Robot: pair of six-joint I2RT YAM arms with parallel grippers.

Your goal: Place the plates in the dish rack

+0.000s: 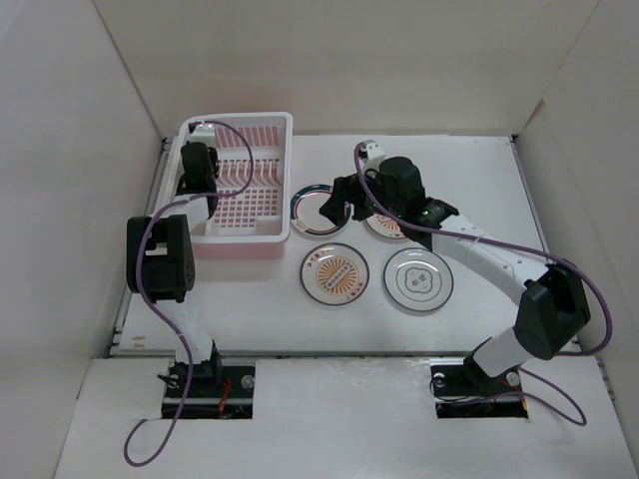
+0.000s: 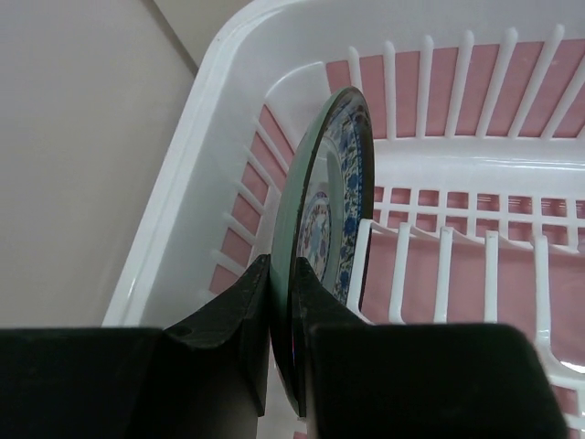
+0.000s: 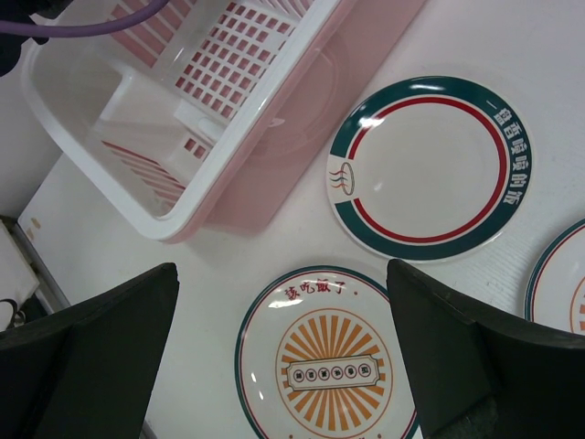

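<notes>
Plate (image 2: 343,155) stands upright in dish rack (image 2: 219,64), pinched by left gripper (image 2: 279,274); right gripper (image 3: 283,366) spread.

My black and white left arm (image 1: 190,329) bends up and reaches forward. Its black two-finger left gripper (image 2: 281,274) pinches the rim of a green-backed round plate (image 2: 306,183) that stands on edge. My right arm (image 1: 479,254) stretches to the left, and its right gripper (image 3: 281,274) points down with its fingers wide apart

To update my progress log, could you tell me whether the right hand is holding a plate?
No, the right hand is wide open and empty above the sunburst plate, which lies flat on the table.
</notes>
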